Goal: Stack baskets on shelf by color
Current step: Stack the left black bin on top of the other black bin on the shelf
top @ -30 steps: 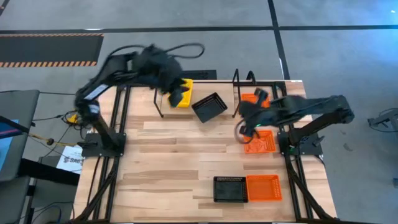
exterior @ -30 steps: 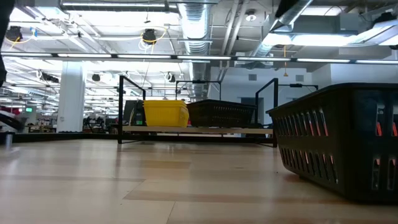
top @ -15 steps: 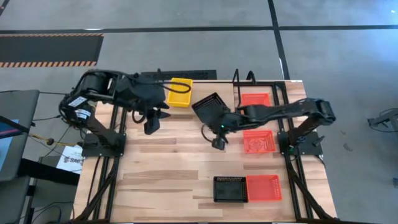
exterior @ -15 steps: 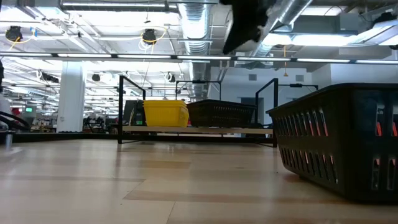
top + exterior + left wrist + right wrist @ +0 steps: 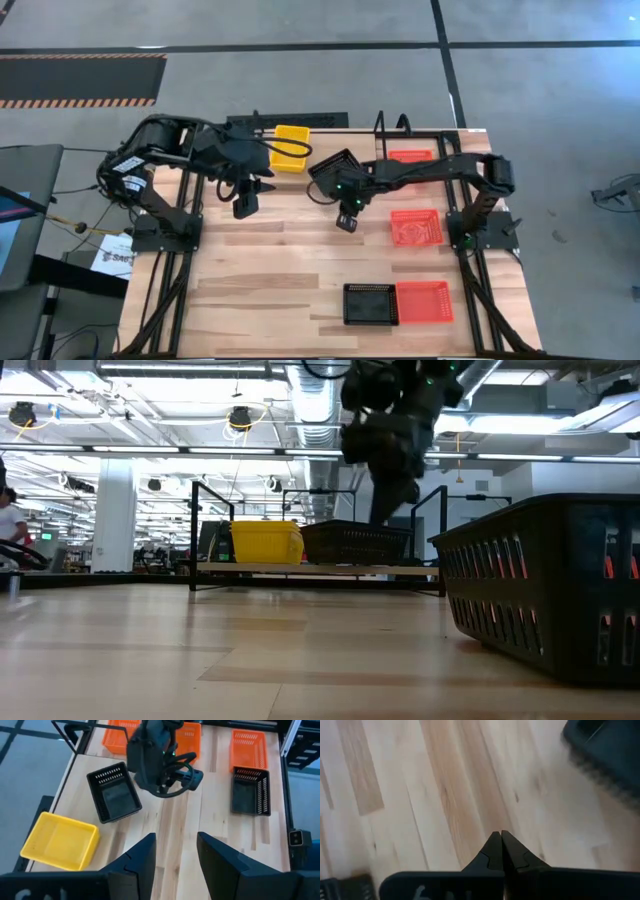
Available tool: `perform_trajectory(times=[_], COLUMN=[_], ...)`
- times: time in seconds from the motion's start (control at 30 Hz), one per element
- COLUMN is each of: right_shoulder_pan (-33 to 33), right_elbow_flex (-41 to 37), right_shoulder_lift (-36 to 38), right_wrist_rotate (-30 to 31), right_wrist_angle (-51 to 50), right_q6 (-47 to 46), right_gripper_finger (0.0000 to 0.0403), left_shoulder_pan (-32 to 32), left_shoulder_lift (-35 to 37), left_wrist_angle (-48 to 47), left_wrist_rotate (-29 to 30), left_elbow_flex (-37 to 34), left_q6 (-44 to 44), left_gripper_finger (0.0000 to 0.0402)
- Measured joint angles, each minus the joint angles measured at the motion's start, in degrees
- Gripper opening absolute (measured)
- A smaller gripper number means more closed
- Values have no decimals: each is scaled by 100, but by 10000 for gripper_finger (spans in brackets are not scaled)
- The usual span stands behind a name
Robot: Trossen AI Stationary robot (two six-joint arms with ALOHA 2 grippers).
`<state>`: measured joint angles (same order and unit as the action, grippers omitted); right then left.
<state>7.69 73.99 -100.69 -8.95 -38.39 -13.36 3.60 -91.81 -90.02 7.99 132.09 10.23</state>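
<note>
The right claw [image 5: 346, 222] is seen with its fingers pressed fully together and nothing held, poised above bare worktop [image 5: 280, 270] near the centre of the high view. A black basket [image 5: 337, 171] is found just at its 12 o'clock, lying askew on the shelf [image 5: 380, 150]; a loose orange basket [image 5: 416, 226] lies on the worktop at its 3 o'clock, well apart from it. At its 5 o'clock, near the front edge, a second black basket [image 5: 369, 303] and a second orange basket [image 5: 425, 300] are set side by side, touching. The right arm is stretched long and nearly level from its base at the worktop's right side, reaching toward 9 o'clock across the shelf's right end, where a third orange basket [image 5: 410, 158] is partly covered by it. The left claw [image 5: 246, 203] is held at the 9 o'clock side of the right one, with its fingers [image 5: 142, 860] parted to a moderate gap and nothing between them. A yellow basket [image 5: 290, 147] rests on the shelf's left end, at 1 o'clock from this claw. The left arm is folded back on itself from its base at the left edge, the wrist turned down over the worktop. In the low view the yellow basket [image 5: 266, 542] and the black basket [image 5: 355, 543] are shown side by side on the shelf board [image 5: 320, 569], with the right arm hanging in front of them from above.
</note>
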Motion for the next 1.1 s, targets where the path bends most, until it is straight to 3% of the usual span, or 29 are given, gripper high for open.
perform_trajectory(times=[0.1,0.37,0.83,1.1], right_shoulder_pan=[65,398,751,843], right_elbow_flex=[-384,-670,-670,-670], right_shoulder_lift=[169,602,674,672], right_wrist_rotate=[167,1697,2001,2540], right_wrist_angle=[-118,-128,445,465], right_q6=[-14,-8,609,1155], right_gripper_finger=[0,0,0,0], left_shoulder_pan=[0,-9,-11,-9], left_shoulder_lift=[0,-2,-4,-4], left_wrist_angle=[0,0,0,0], left_wrist_rotate=[2,415,485,485], left_elbow_flex=[0,0,0,0], left_q6=[-106,-253,-156,-150], left_gripper_finger=[130,130,130,130])
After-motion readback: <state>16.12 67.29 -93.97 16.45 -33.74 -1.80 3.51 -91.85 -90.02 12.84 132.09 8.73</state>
